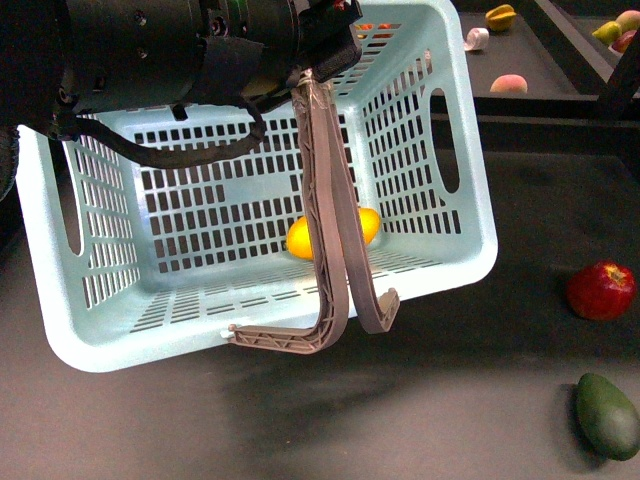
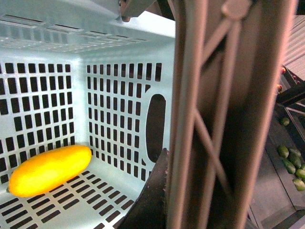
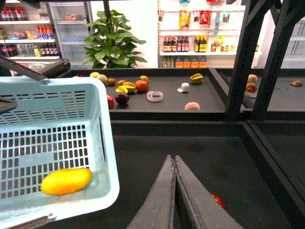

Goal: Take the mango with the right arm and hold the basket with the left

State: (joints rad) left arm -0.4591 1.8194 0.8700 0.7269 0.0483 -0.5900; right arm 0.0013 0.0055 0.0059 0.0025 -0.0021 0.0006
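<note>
The turquoise basket (image 1: 455, 240) hangs tilted, lifted off the dark table. The yellow-orange mango (image 1: 300, 238) lies on its slotted floor, partly behind the brownish-grey handles (image 1: 330, 220). It also shows in the left wrist view (image 2: 50, 170) and the right wrist view (image 3: 66, 181). My left gripper (image 1: 312, 78) is shut on the handles at the top, and the bulky black left arm (image 1: 170, 50) crosses above the basket. My right gripper (image 3: 174, 160) is shut and empty, to the right of the basket (image 3: 102, 143) and over the table.
A red apple (image 1: 601, 290) and a dark green oval fruit (image 1: 606, 415) lie on the table to the right. A shelf behind carries a starfruit (image 1: 500, 16), a peach (image 1: 508, 84) and other fruit. A black post (image 3: 243, 57) stands beyond the right gripper.
</note>
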